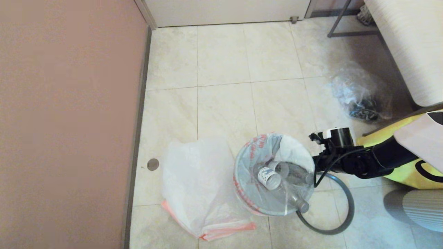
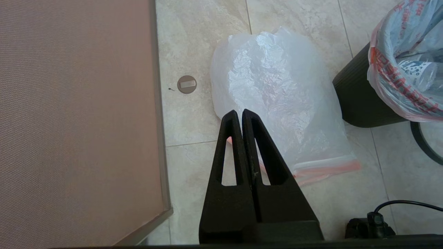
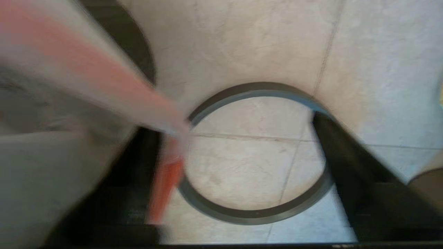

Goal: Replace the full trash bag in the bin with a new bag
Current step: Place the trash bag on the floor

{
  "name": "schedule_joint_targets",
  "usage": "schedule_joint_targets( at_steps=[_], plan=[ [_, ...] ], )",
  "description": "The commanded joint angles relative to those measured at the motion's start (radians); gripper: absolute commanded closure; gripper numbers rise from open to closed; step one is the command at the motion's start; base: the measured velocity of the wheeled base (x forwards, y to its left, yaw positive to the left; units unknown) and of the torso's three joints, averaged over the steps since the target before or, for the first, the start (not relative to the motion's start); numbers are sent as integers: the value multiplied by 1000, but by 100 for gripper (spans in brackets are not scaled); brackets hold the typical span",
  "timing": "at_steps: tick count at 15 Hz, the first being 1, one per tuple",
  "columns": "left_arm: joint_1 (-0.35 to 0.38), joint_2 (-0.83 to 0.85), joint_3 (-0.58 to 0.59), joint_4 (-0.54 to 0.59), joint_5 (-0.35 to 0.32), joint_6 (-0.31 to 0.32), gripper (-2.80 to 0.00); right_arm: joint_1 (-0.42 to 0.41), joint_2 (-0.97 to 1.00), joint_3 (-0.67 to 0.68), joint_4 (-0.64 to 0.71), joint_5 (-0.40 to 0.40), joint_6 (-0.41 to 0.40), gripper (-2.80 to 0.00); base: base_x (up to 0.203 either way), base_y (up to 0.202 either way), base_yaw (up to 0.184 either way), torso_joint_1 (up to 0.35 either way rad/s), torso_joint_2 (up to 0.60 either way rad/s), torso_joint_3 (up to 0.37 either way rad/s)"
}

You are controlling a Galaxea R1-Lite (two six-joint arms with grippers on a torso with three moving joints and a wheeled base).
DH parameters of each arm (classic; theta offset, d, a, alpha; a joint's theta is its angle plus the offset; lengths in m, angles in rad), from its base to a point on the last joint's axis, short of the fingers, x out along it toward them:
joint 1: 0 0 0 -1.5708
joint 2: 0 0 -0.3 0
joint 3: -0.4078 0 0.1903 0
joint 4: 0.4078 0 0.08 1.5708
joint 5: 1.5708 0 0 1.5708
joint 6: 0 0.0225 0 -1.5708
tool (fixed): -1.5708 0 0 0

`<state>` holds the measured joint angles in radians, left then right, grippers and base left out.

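The bin (image 2: 360, 100) stands mid-floor, lined by the full trash bag (image 1: 252, 188) with clear bottles (image 1: 277, 174) inside. Its printed rim (image 2: 391, 79) folds over the pail's edge. The grey hoop (image 1: 342, 214) lies on the tiles right of the bin, part of it under the bin's edge. My right gripper (image 1: 315, 162) is at the bin's right rim, open, and in its wrist view the fingers straddle the hoop (image 3: 256, 214) with the bag's pink-orange hem (image 3: 166, 173) draped on one finger. The new bag (image 1: 197, 183) lies flat left of the bin. My left gripper (image 2: 239, 112) hovers shut over that bag's (image 2: 277, 93) near edge.
A pink wall (image 1: 69, 121) runs along the left. A round floor cap (image 1: 152, 164) sits by it. A clear bag with dark scraps (image 1: 360, 97) and a yellow fabric bag (image 1: 412, 173) lie at the right, below a pale bench (image 1: 412, 45).
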<state>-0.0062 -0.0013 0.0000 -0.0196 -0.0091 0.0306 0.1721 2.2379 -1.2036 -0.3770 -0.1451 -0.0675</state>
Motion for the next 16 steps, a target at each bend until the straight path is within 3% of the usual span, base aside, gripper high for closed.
schedule_joint_targets(
  at_steps=[1, 4, 6, 10, 16],
  plan=[
    [0, 1, 8, 0, 0, 0, 0, 4, 4, 1, -2, -1, 0, 0, 0, 0, 0, 0, 0, 0],
    [0, 1, 8, 0, 0, 0, 0, 3, 1, 4, 1, -1, 3, 0, 0, 0, 0, 0, 0, 0],
    [0, 1, 8, 0, 0, 0, 0, 3, -8, 3, 11, 10, 49, 0, 0, 0, 0, 0, 0, 0],
    [0, 1, 8, 0, 0, 0, 0, 0, -93, 8, 127, 135, 178, 0, 0, 0, 0, 0, 0, 0],
    [-1, 1, 8, 0, 0, 0, 0, -3, -226, 136, 121, 144, 233, 0, 0, 0, 0, 0, 0, 0]
  ],
)
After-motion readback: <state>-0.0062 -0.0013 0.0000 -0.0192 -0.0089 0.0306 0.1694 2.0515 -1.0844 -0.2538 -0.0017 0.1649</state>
